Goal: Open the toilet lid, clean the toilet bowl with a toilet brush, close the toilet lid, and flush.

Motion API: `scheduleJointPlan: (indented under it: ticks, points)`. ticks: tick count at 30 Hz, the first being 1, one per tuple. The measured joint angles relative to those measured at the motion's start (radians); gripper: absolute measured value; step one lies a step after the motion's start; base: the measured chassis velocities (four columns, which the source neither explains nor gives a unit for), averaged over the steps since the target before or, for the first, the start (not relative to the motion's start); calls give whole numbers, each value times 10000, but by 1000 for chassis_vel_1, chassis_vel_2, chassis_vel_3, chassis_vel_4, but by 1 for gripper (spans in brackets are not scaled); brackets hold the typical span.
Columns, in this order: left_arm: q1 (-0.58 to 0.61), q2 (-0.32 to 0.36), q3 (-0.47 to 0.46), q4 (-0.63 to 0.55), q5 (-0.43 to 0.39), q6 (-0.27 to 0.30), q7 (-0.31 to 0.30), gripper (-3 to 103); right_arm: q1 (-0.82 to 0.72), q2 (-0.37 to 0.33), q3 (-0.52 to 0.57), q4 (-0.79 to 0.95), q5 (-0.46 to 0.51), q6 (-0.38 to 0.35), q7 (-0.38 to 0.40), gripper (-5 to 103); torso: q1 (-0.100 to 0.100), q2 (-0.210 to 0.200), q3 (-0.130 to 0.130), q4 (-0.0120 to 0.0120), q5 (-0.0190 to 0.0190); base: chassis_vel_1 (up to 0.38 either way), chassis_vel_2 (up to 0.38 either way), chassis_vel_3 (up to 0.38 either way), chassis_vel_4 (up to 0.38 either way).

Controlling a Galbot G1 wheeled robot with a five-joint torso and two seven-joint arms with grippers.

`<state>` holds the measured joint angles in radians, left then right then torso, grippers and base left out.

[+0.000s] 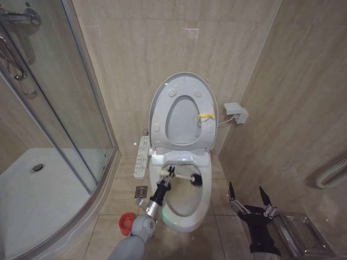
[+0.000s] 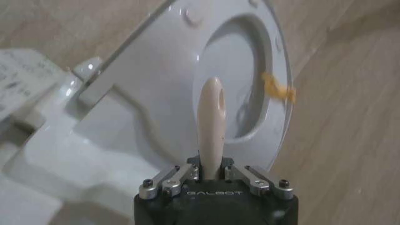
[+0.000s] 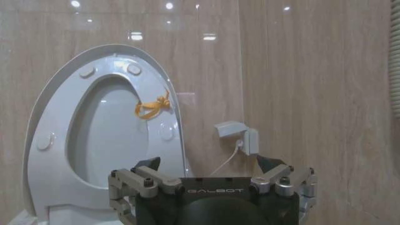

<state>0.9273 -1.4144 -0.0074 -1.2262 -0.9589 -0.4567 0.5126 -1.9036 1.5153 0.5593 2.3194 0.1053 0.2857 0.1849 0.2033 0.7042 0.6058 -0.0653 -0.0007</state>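
The slim white-handled toilet brush [image 1: 187,177] with its small dark round bristle head lies nearly level across the opening of the white ceramic oval toilet bowl [image 1: 187,219], head toward the bowl's right side and handle running left into the left gripper [image 1: 167,174]. That gripper sits over the bowl's left rim, its fingers pinched on the handle; in the left wrist view the pale handle end [image 2: 211,122] stands up between the closed fingers [image 2: 181,174]. Behind the bowl, the large glossy white plastic oval toilet lid [image 1: 162,95] stands raised against the beige tiled wall [image 1: 135,49], the white seat ring [image 1: 181,142] lifted against it, with a yellow tie [image 1: 206,116] at the ring's right edge. The right gripper [image 1: 248,196] hangs low to the right of the bowl, well apart from it, fingers spread and holding nothing. A small round red holder cup [image 1: 127,221] stands on the floor left of the bowl, beside the left arm. A glass shower enclosure [image 1: 49,108] occupies the far left.
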Motion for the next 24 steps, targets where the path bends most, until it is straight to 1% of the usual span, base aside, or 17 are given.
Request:
scheduleJointPlan:
  ticks: [2,4,5,6,7,8,9,10,11,13,14,17,18,20,21,24]
  points:
    - [51,183,-172,-256,-69,25,-26,18,0,0,0,0,0,0,0,100,-1,1,-3,4,7,0,0,0,0]
    - [18,295,-257,-94,201,-38,-7,18,0,1,0,-1,0,0,0,100,-3,1,-3,8,4,0,0,0,0]
    - [18,295,-257,-94,201,-38,-7,18,0,1,0,-1,0,0,0,100,-3,1,-3,8,4,0,0,0,0]
    - [-26,316,-293,83,431,-102,20,18,0,1,0,0,0,0,0,100,-3,1,-3,9,4,0,0,0,0]
    - [-121,317,-346,471,882,-270,99,18,0,0,-1,0,0,0,0,100,-3,1,-3,11,6,0,0,0,0]
    - [-181,299,-364,718,1168,-371,138,18,0,1,0,0,0,0,1,100,-3,1,-3,12,6,0,0,0,0]
    - [-292,215,-410,1174,1774,-557,207,18,0,1,0,0,0,0,0,100,-2,1,-3,13,6,0,0,0,0]
    - [-292,215,-410,1174,1774,-557,207,18,0,1,0,0,0,0,0,100,-2,1,-3,13,6,0,0,0,0]
    - [-358,130,-446,1489,2198,-693,226,18,0,1,0,0,0,0,0,100,-2,1,-3,13,7,0,0,0,0]
    - [-471,-41,-485,2027,2963,-878,53,18,0,1,0,-1,-1,0,1,100,-3,2,-3,12,5,0,0,0,0]
    - [-471,-41,-485,2027,2963,-878,53,18,0,1,0,-1,-1,0,1,100,-3,2,-3,12,5,0,0,0,0]
    - [-782,-290,-538,2812,3944,-1047,-537,18,0,0,0,0,0,0,1,100,-5,3,-5,15,7,0,0,0,0]
    - [-782,-290,-538,2812,3944,-1047,-537,18,0,0,0,0,0,0,1,100,-5,3,-5,15,7,0,0,0,0]
    - [-1065,-363,-497,3238,4595,-1060,-742,18,0,1,0,0,0,0,0,100,-5,3,-4,15,9,0,0,0,0]
    - [-1207,-384,-451,3409,4786,-1057,-792,18,0,1,0,0,0,0,0,100,-5,3,-4,16,9,0,0,0,0]
    - [-1429,-399,-401,3621,4658,-1058,-713,18,0,1,0,0,0,0,0,100,-4,3,-4,10,10,0,0,0,0]
